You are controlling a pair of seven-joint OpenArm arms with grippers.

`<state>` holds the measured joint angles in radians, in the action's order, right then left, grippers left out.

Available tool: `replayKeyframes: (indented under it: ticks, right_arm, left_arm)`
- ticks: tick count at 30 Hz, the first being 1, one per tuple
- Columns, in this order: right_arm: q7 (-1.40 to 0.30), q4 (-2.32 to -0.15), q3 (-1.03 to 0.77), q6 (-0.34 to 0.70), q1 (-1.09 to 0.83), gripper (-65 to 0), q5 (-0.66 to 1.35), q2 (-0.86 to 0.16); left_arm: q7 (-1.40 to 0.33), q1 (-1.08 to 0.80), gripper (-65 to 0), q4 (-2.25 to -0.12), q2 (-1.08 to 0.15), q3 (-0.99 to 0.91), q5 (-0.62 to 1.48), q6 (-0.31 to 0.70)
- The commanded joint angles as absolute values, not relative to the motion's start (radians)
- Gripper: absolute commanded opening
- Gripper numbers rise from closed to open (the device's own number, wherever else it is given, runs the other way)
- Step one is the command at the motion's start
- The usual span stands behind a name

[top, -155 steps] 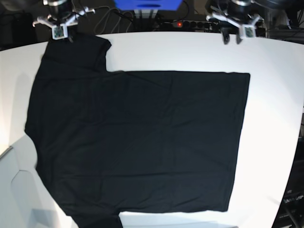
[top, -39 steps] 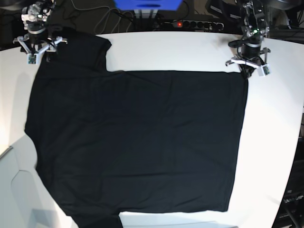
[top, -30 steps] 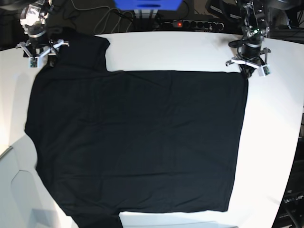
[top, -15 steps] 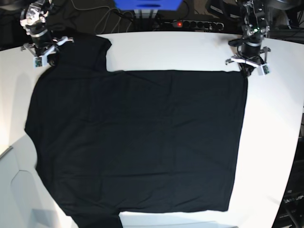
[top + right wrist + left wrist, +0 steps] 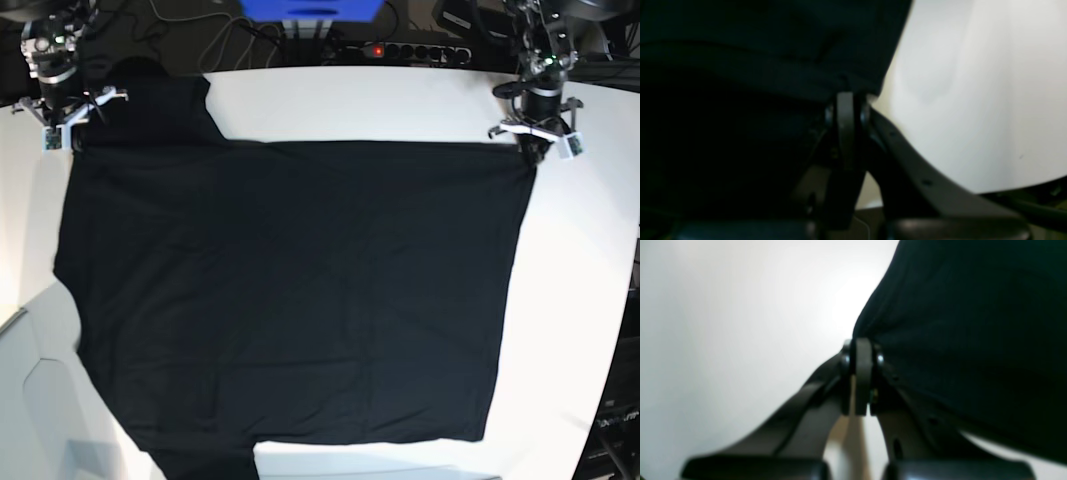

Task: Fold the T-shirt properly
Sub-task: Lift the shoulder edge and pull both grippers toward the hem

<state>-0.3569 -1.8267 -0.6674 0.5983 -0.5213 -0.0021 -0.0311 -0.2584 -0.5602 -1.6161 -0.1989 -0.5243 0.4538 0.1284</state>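
The black T-shirt [image 5: 290, 290] lies spread on the white table [image 5: 380, 100], plain side up, one sleeve at the far left and another at the near left. My left gripper [image 5: 533, 152] is at the shirt's far right corner. In the left wrist view this gripper [image 5: 863, 343] is shut on that corner of the cloth [image 5: 973, 323]. My right gripper [image 5: 68, 140] is at the far left edge by the sleeve. In the right wrist view it [image 5: 846, 96] is shut on the cloth's [image 5: 740, 50] edge.
A power strip [image 5: 400, 50] with a red light, cables and a blue box [image 5: 310, 10] sit beyond the table's far edge. The table's rounded edge [image 5: 610, 330] runs down the right side. Bare white surface shows to the right of the shirt.
My right gripper has shut on the shirt's far left edge and moved left. The left gripper has shifted right with its corner. The far edge is now pulled taut and sits farther back.
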Motion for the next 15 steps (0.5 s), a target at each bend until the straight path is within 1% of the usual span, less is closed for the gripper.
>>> replayKeyframes:
  ticks: [1,5,10,15]
  right_arm:
    - [-0.340,-1.860,-0.676,0.608,-0.526,-65.0,0.007,-0.031]
    - [-0.340,-1.906,-0.670,0.608,-0.521,-65.0,0.012,-0.027]
    - [-0.341,-1.946,-0.674,0.608,-0.516,-65.0,0.113,-0.036]
    - [-0.341,-1.946,-0.670,0.608,-0.475,-65.0,0.119,-0.054]
  left_arm:
    - [-0.232,-0.573,-64.9,-1.646,-0.209,-0.544,0.456,0.128]
    - [-0.232,-0.578,-64.9,-1.695,-0.208,-0.552,0.456,0.127]
    - [-0.232,-0.578,-64.9,-1.735,-0.208,-0.553,0.456,0.124]
    - [-0.232,-0.555,-64.9,-1.739,-0.208,-0.552,0.458,0.124]
